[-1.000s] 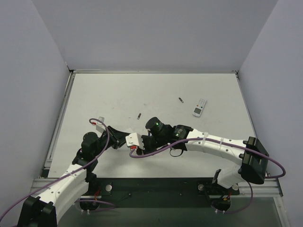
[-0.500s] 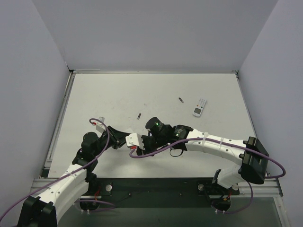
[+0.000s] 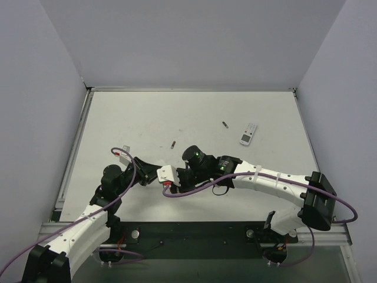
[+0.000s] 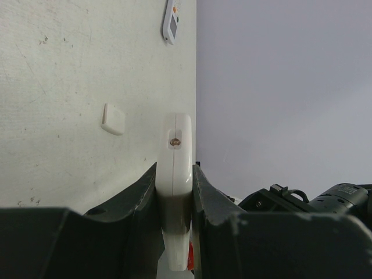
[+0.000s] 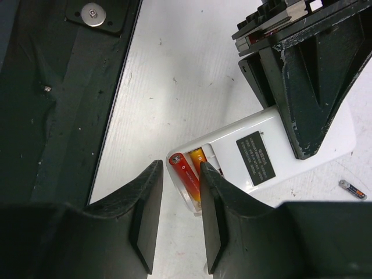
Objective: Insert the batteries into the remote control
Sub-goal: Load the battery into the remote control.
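red batteries [image 5: 183,172] show only from the right wrist, right jaws spread round 1, left jaws pinching the remote control [image 4: 175,165].

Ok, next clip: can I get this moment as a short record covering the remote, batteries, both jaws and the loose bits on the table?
remote: back facing the right wrist camera, battery bay open
batteries: two, side by side in the bay
left jaws: shut on remote, at the end away from the bay
right jaws: open, straddling the outer red battery, small gap on one side
cover: flat on the table, apart from remote
dark cell: loose on the table beside remote
second remote: far right of the table, apart from both arms
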Available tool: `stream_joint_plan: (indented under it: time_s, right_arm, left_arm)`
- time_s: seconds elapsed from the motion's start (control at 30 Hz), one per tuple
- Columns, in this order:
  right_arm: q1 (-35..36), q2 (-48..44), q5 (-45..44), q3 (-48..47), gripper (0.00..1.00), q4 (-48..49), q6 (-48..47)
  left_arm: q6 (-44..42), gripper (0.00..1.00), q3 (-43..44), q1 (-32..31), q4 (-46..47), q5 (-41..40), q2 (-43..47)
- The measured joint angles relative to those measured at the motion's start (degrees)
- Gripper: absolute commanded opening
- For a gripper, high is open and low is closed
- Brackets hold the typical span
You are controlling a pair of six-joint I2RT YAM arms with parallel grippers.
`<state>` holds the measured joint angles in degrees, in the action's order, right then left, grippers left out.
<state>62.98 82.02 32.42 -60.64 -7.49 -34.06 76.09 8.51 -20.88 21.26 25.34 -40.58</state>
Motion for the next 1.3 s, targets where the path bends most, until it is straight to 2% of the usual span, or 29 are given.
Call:
stream_joint_plan:
  time_s: [0.87,1.1,1.3]
  right_arm:
    - [0.0,0.2,0.6,0.0,0.17,0.0,-0.2]
    - [0.0,1.1,0.1,-0.9,0.02,0.0,-1.3]
    - [0.0,1.3,-0.8,-1.3,0.00,-0.9,-2.7]
  left_arm:
    - [0.2,0.00,0.0,0.0,0.0,0.1,0.5]
    - [0.1,0.00,0.0,0.0,-0.1,0.6,0.5]
    - [0.1,0.00,0.0,0.0,-0.2,0.6,0.5]
